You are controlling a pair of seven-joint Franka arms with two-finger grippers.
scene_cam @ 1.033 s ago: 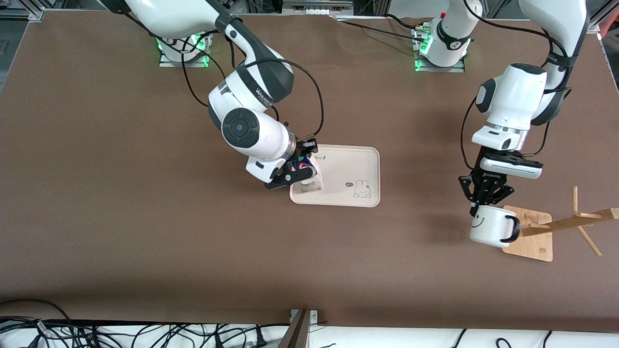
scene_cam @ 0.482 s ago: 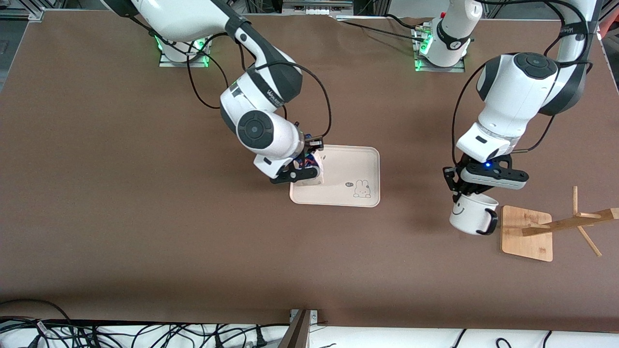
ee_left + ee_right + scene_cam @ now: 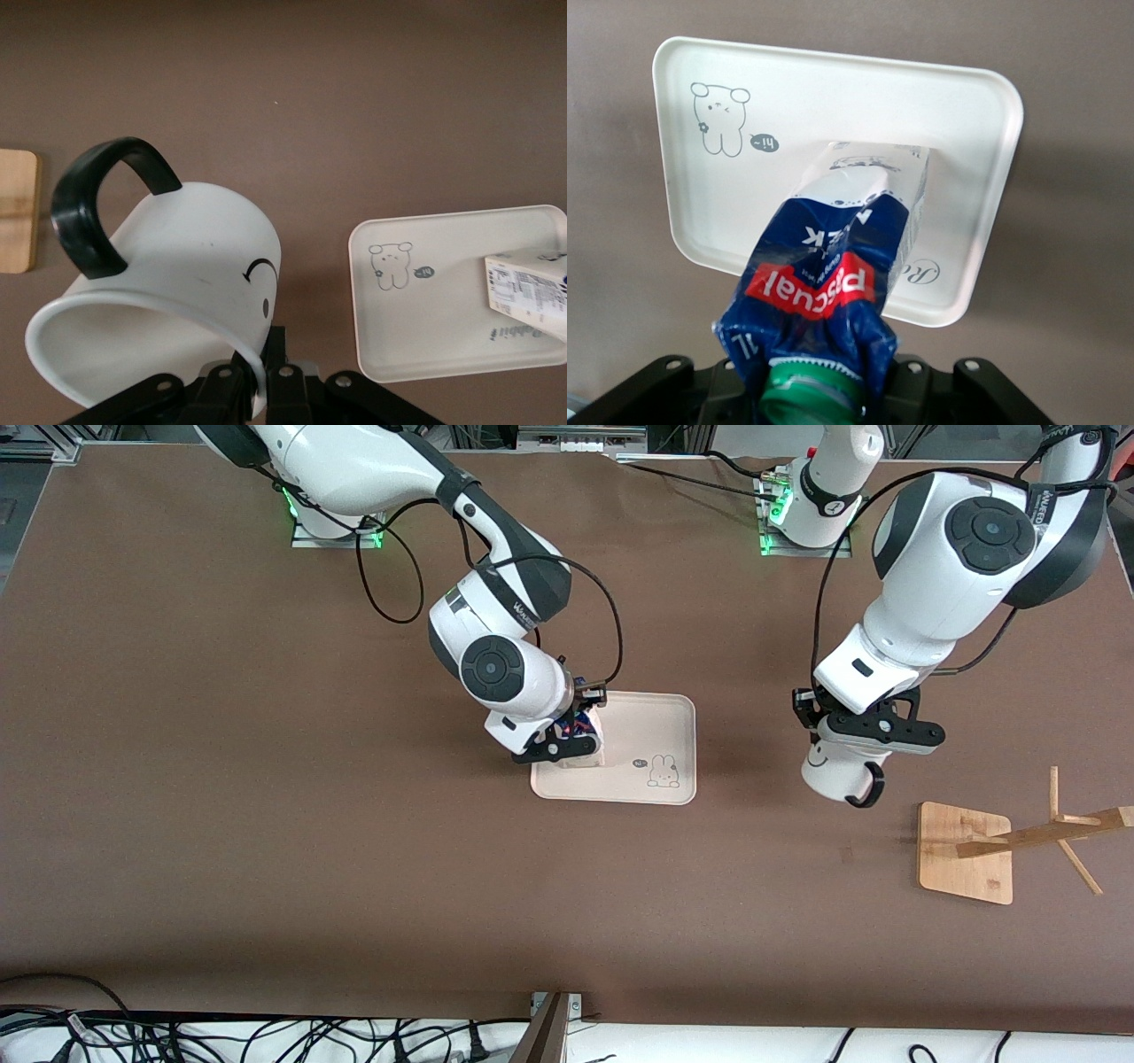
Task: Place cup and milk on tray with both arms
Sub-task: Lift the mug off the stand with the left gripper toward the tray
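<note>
Front view shows both arms loaded and working toward the tray [image 3: 660, 731]. The right tool [image 3: 567, 742] is clamped on the milk [image 3: 586, 746] near its capped top, and the carton sits low over the end of the tray nearest the right arm; in the right wrist view the milk [image 3: 842, 266] hangs straight below the tool with its base over the tray [image 3: 788, 97] floor, next to the "Rabbit" lettering. Whether the base is already touching the tray cannot be told.

The left tool [image 3: 828, 731] is clamped on the rim of the cup [image 3: 837, 773] and holds it in the air over bare tabletop [image 3: 266, 824], between the tray and the wooden rack [image 3: 970, 850]. In the left wrist view one finger presses inside the rim of the cup [image 3: 168, 274], the handle points away from the tray, and the tray [image 3: 425, 354] lies well apart from the tool, its rabbit end closest.

The step in hand looks like setting down the milk while the cup is carried over. Next, the right tool should lower until the carton stands flat, then part its fingers and lift straight up so the tall carton is not tipped. The left tool must carry the cup over the rabbit end, clear of the carton and the right arm, and turn it upright before lowering.
</note>
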